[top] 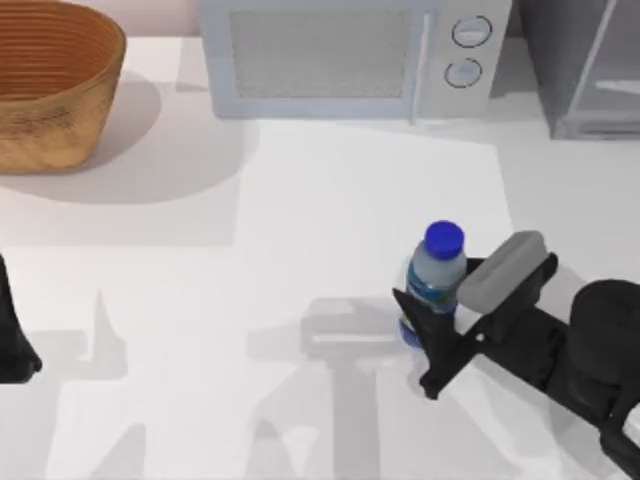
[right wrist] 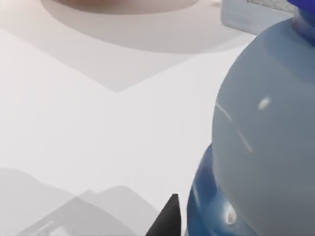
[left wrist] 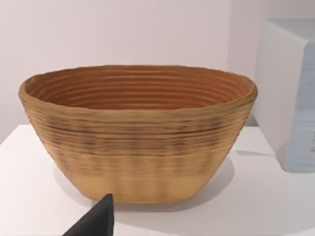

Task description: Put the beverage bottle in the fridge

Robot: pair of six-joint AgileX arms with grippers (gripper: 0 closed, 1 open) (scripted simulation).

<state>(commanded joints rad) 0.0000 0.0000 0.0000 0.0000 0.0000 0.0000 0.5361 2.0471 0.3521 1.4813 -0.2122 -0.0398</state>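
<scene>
White tabletop, fridge at the back right corner, bottle gripped near the front right.

Your fridge stands as a dark grey cabinet with a pale frame at the far right edge, just beside the microwave; the woven basket sits well apart at the back left. Your left arm rests parked at the left edge. Your right gripper holds the beverage bottle upright, fingers closed narrow around its labelled body, blue cap up. The risk, as you'd judge it: the bottle is tall, smooth and held low, so it could tilt or slip in a quick swing. It could also clip the microwave's corner or the fridge frame if carried too low.
</scene>
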